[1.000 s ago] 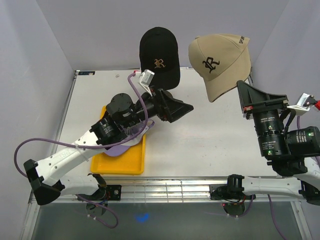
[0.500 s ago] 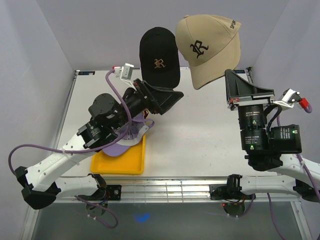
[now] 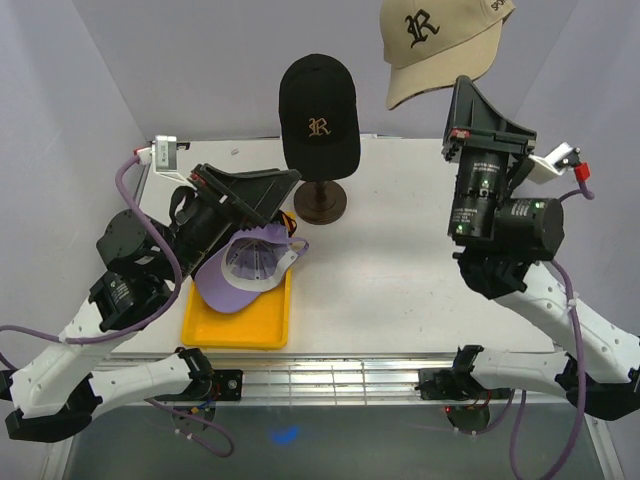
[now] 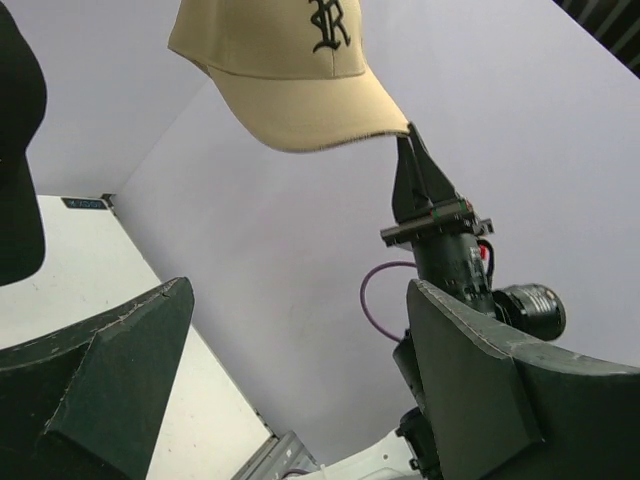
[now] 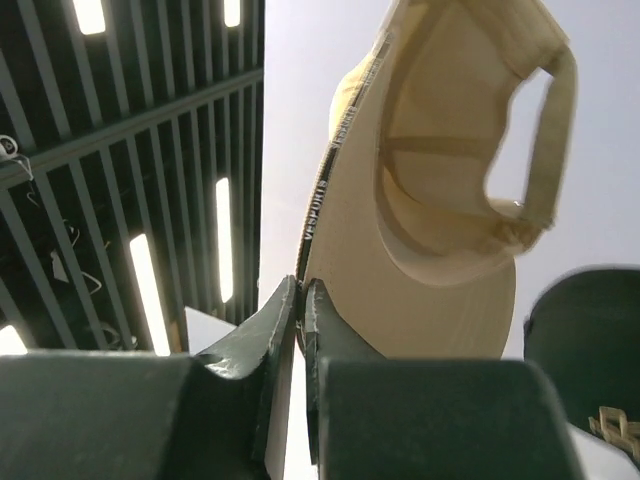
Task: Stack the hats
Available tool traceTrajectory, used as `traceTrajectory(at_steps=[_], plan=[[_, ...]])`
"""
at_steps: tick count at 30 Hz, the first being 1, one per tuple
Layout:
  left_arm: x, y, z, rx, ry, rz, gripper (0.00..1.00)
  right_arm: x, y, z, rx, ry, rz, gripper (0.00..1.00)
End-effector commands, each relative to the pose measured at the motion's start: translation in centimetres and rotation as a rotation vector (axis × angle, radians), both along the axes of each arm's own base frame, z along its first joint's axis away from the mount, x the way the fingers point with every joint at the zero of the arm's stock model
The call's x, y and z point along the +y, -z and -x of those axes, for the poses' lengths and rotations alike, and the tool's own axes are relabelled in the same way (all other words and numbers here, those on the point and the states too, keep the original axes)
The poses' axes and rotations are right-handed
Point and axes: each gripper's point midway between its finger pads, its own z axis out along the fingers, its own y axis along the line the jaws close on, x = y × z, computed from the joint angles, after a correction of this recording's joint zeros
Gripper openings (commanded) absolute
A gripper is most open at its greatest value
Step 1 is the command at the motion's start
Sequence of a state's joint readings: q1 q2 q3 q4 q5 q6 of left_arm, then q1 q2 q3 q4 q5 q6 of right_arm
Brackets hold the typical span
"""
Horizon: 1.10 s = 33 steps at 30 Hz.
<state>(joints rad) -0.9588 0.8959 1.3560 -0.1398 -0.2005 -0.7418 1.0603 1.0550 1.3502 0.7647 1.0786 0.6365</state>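
One tan cap (image 3: 435,45) above white table (image 3: 400,270), lilac walls (image 3: 180,60)

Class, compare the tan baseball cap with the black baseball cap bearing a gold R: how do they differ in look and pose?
The tan fabric baseball cap bears a black R; the black fabric baseball cap a gold one. The tan cap hangs in mid-air, brim pinched in the shut right claw; the black cap sits atop a dark round stand. Both are R-lettered caps.
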Motion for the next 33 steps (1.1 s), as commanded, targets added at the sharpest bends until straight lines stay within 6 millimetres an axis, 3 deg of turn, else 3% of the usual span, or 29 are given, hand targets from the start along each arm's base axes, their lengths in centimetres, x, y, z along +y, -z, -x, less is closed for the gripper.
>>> traceTrajectory(at_steps=[1,2,3,4,5,7,8,9,11,13,14,17,21,33], plan=[[1.3,0.5,-0.1,0.017,-0.051,-0.038,0.98,0.7,-2.8,-1.5,-0.071,-0.201,-0.200,0.08],[1.4,0.7,-0.1,0.021,-0.054,-0.045,0.98,-0.1,-2.9,-4.0,-0.081,-0.176,-0.198,0.08],[1.6,0.6,0.0,0.018,-0.057,-0.044,0.98,1.6,-3.0,-4.7,-0.109,-0.287,-0.165,0.08],[1.8,0.7,0.0,0.017,-0.065,-0.049,0.98,1.9,-2.9,-5.6,-0.120,-0.335,-0.183,0.08],[1.9,0.9,-0.1,0.021,-0.069,-0.055,0.98,1.4,-2.3,-8.4,-0.112,-0.357,-0.223,0.08],[2.4,1.1,0.0,0.021,-0.082,-0.060,0.98,2.4,-3.9,-8.8,-0.171,-0.488,-0.205,0.08],[2.5,1.2,0.0,0.023,-0.087,-0.065,0.98,2.1,-3.3,-11.2,-0.163,-0.509,-0.238,0.08],[2.5,1.4,-0.1,0.027,-0.093,-0.068,0.98,2.9,-3.9,-11.2,-0.177,-0.597,-0.223,0.08],[2.8,1.5,-0.2,0.026,-0.106,-0.070,0.98,3.7,-2.9,-13.6,-0.164,-0.669,-0.250,0.08],[2.8,1.8,-0.4,0.027,-0.115,-0.072,0.98,5.2,-3.1,-13.8,-0.156,-0.777,-0.268,0.08],[2.7,1.9,-0.6,0.023,-0.121,-0.079,0.98,6.2,-2.0,-15.2,-0.124,-0.805,-0.267,0.08],[2.2,2.2,-1.0,0.025,-0.123,-0.098,0.98,7.7,-1.3,-15.4,-0.117,-0.876,-0.273,0.08],[1.5,3.0,-1.4,0.035,-0.118,-0.114,0.98,8.2,-0.9,-15.2,-0.146,-0.923,-0.274,0.08],[1.2,3.6,-2.2,0.042,-0.147,-0.138,0.98,8.0,2.2,-14.0,-0.167,-0.839,-0.371,0.08]])
